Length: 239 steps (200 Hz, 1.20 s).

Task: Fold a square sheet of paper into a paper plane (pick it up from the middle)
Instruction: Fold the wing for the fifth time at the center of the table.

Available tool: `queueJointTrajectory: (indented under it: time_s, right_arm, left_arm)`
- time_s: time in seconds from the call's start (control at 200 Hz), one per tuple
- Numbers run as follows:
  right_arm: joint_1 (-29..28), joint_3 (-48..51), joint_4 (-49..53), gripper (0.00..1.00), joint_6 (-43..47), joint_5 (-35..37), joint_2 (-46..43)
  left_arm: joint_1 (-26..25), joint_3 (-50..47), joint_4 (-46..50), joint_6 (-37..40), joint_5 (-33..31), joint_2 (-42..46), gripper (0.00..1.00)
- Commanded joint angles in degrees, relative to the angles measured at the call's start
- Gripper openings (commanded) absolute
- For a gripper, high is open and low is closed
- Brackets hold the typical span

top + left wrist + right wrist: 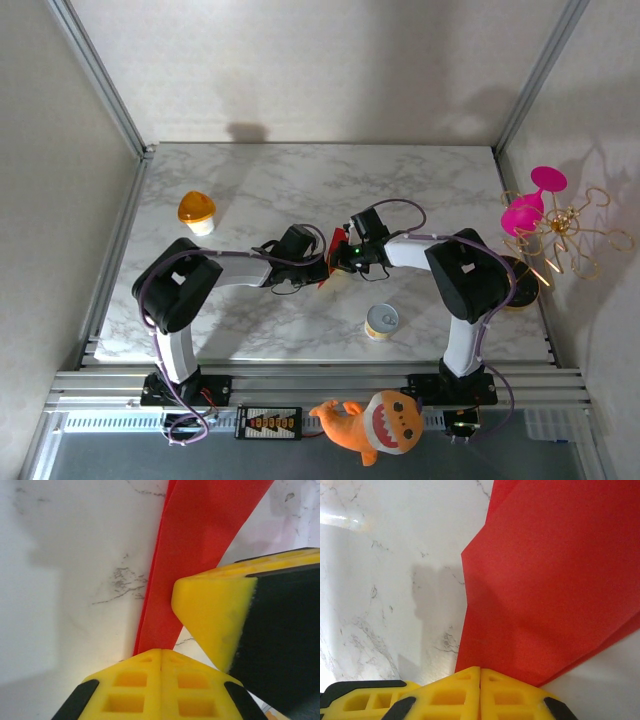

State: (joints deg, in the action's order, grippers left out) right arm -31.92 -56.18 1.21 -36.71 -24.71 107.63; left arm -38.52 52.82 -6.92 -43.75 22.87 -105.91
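My left gripper [160, 653] and right gripper [480, 672] both clamp the red paper [555, 580].
It fans toward one o'clock over the table [380, 580].

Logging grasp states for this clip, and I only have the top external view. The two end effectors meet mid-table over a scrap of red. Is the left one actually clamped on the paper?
Observer: Yes. In the left wrist view the left end effector is shut on the red paper, which runs out of it as a narrow strip.
Reviewer: And the right one?
Observer: Same. In its own wrist view the right end effector is shut on a wider part of the paper.
Reviewer: Is the paper one flat sheet?
Observer: No. The right wrist view shows overlapping folded layers, with a second edge along the lower right.
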Motion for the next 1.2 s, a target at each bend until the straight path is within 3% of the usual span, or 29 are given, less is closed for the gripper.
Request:
queueJointTrajectory:
  time_s: [0.0,0.446,1.192]
  right_arm:
    - [-0.34,-0.29,3.36,0.09,0.1,1.87,1.61]
    - [0.34,-0.56,3.1,0.07,-0.15,0.69,1.01]
    - [4.74,-3.96,2.87,0.08,5.11,1.3,3.98]
  left_arm:
    - [0.38,0.22,-2.45,-1.0,-0.69,2.22,0.02]
    - [0.51,-1.4,0.85,-1.15,-5.02,-0.33,0.0]
    - [0.47,0.71,4.98,1.73,-3.24,-0.07,0.0]
